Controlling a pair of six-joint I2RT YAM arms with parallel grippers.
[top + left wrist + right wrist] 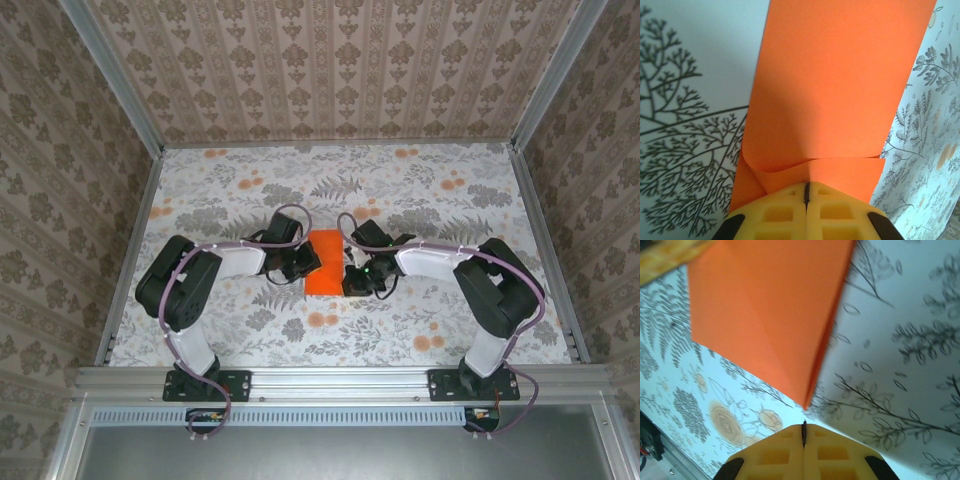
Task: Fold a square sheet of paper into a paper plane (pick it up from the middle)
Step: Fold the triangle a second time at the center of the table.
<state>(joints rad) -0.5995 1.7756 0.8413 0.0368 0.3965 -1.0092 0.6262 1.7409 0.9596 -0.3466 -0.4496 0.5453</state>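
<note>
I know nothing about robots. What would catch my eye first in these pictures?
The bright orange sheet of paper glows at the middle of the flower-printed table, folded to a narrow rectangle. The left gripper and right gripper flank it on either side. Up close, their yellow fingers are pressed together, the left ones at a curling fold, the right ones just short of a sharp corner.

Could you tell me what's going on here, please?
A robot is folding an orange paper on the floral table. It lies as a rectangle, no plane yet. The left claw is shut with its tips at the paper's curled edge; the right claw is shut too, just short of a corner.
</note>
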